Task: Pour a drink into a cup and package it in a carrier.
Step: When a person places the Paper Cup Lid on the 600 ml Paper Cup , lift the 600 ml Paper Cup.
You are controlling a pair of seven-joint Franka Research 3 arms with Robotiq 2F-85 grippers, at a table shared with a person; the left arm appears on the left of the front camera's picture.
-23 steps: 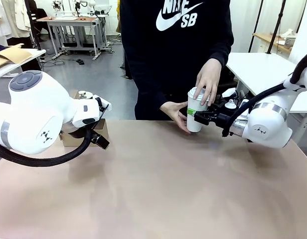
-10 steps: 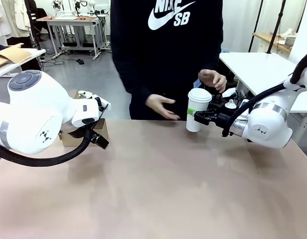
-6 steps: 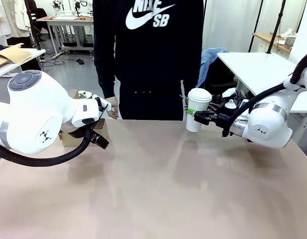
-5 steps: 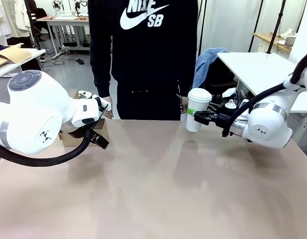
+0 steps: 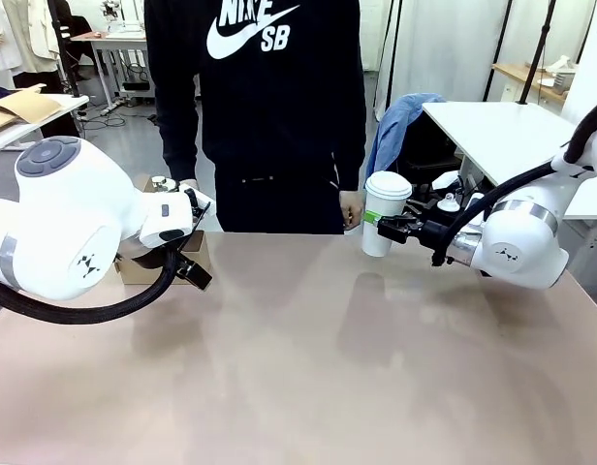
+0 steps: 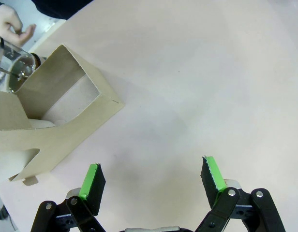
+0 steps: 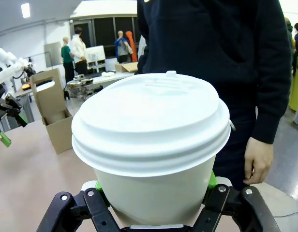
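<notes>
Right pincer (image 5: 380, 226) clamps the cup (image 5: 379, 237) mid-body at 1 o'clock. Left pincer (image 6: 151, 173) stands apart near the carrier (image 6: 62, 133), 10 o'clock. Paper wall likely crushable: hold below lid (image 7: 149, 116), lightly.

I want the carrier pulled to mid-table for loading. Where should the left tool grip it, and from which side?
Probably the upright centre handle of the carrier, from above. It is a thin flat panel standing clear above the compartments, so the open left tool can close across its two faces and leave them free.
</notes>
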